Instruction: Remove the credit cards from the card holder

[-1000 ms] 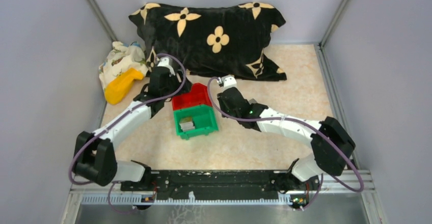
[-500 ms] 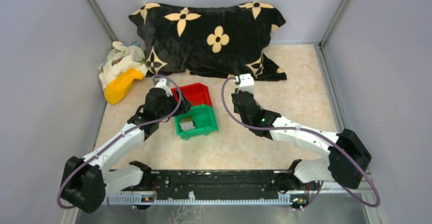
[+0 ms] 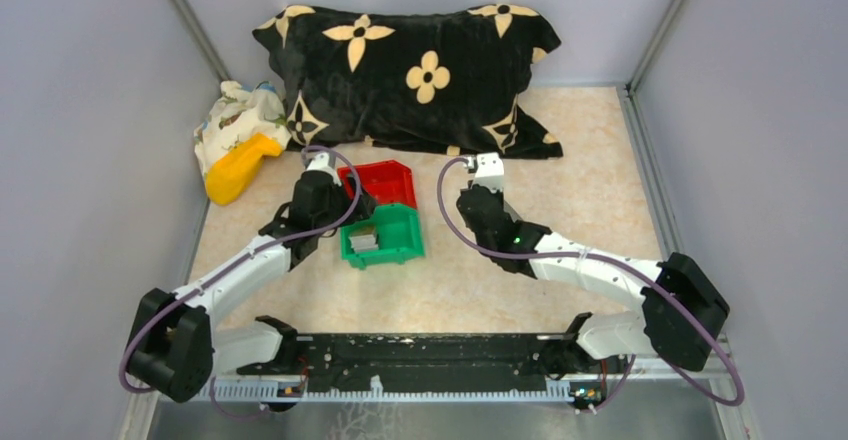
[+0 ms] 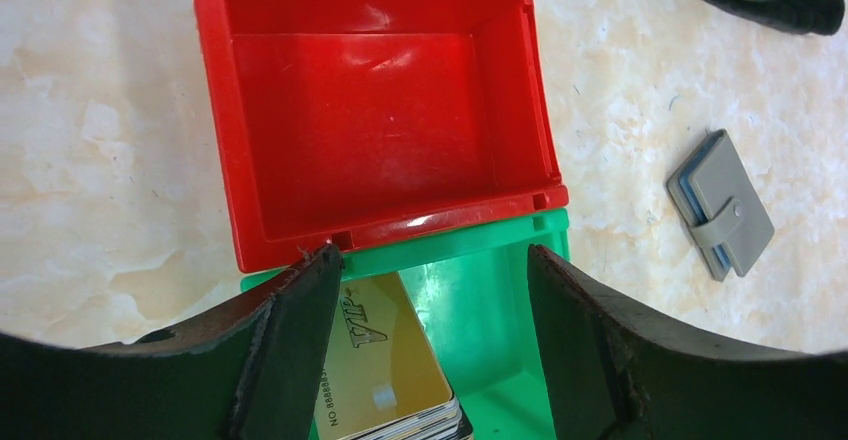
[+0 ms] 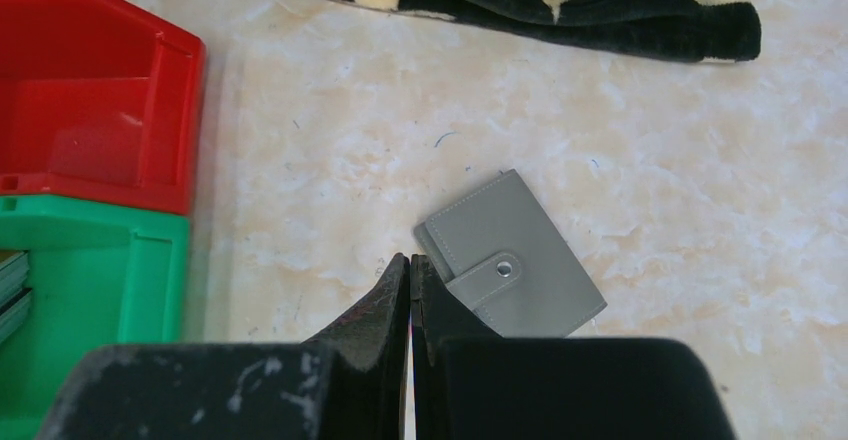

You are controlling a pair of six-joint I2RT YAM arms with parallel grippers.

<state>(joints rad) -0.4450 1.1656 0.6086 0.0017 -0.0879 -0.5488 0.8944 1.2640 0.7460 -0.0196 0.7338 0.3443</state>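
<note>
One risk: the right pincer [image 5: 410, 260], pressed together beside the holder [image 5: 520, 260] at lower centre, may shove it across the desk [image 5: 700, 160]; the left pincer [image 4: 432, 260] is spread.

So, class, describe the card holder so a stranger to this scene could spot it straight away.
Find the black flowered pillow at the back of the table. In front of it, on the table right of the red bin and green bin, lies the card holder. It alone is flat, grey and square, shut by a snap strap.
</note>
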